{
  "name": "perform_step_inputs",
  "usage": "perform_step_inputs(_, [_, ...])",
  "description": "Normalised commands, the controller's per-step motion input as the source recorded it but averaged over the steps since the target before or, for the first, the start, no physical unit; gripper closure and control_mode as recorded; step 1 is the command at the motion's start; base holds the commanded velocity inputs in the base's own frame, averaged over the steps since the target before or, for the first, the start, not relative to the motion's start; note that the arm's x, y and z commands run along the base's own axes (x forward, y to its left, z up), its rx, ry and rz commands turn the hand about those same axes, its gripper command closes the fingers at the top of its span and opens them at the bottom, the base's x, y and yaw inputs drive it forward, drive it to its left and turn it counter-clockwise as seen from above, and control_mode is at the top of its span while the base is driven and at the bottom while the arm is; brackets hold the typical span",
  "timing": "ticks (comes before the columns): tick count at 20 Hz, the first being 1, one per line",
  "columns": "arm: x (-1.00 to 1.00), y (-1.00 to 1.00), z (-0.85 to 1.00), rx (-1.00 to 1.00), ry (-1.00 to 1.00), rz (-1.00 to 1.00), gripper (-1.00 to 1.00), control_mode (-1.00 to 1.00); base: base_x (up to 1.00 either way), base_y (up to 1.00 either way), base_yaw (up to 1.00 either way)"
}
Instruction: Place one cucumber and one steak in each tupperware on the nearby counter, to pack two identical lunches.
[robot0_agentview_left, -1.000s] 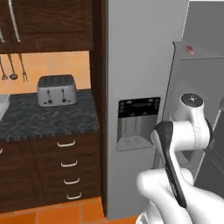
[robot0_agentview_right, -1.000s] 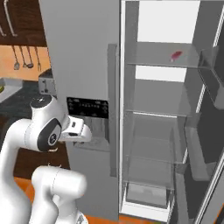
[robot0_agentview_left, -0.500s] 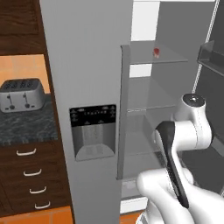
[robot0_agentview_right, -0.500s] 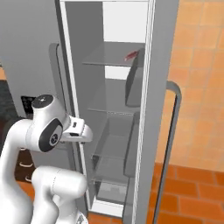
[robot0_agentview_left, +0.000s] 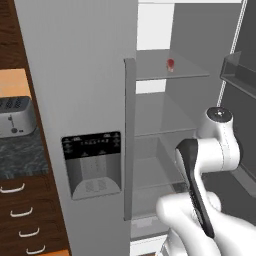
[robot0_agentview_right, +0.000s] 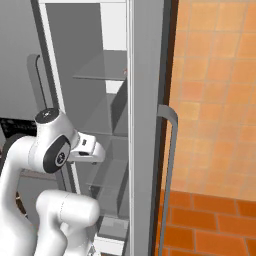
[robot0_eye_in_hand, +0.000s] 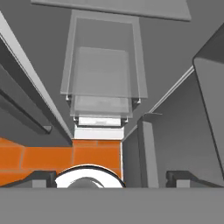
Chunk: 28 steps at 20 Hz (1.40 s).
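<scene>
A small red steak (robot0_agentview_left: 170, 63) lies on the upper glass shelf (robot0_agentview_left: 172, 74) inside the open fridge. In the hand view my gripper (robot0_eye_in_hand: 112, 178) is open, its two dark fingertips (robot0_eye_in_hand: 41, 176) far apart with nothing between them. It points down along the fridge's glass shelves (robot0_eye_in_hand: 103, 74). In the right base view my hand (robot0_agentview_right: 89, 149) sits at the fridge opening, well below the steak's shelf. A strip of the counter (robot0_agentview_left: 20, 155) shows at the left edge. The cucumber and the tupperware are out of view.
A silver toaster (robot0_agentview_left: 15, 116) stands on the counter. The fridge's left door (robot0_agentview_left: 85, 100) is shut and carries a dispenser panel (robot0_agentview_left: 92, 165). The right door (robot0_agentview_right: 147, 125), with its long handle (robot0_agentview_right: 167, 150), stands open. An orange tiled wall (robot0_agentview_right: 220, 90) lies beyond it.
The base has turned right, so the whole picture shifted: counter and toaster slid to the left edge and the open fridge now faces me. The arm holds the same pose.
</scene>
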Motion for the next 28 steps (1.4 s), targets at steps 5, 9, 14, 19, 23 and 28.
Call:
perform_step_inputs(5, [0.29,0.03,0.23,0.00,-0.19,0.00,-1.00,-1.00,0.09,0.00,-0.01])
perform_step_inputs(9, [0.26,-0.04,0.98,0.08,-0.53,-0.05,-1.00,-1.00,0.00,0.00,0.00])
perform_step_inputs(14, [0.53,0.12,0.97,0.18,-0.38,-0.26,-1.00,-1.00,0.00,0.00,0.00])
perform_step_inputs(19, [0.70,0.10,0.99,0.07,-0.19,-0.18,-1.00,-1.00,0.00,0.00,0.00])
perform_step_inputs(23, [0.62,-0.01,0.93,0.15,-0.05,-0.12,-1.00,-1.00,0.00,0.00,0.00])
perform_step_inputs(28, [0.88,-0.28,0.47,0.17,0.17,-0.06,-1.00,-1.00,0.00,0.00,0.00])
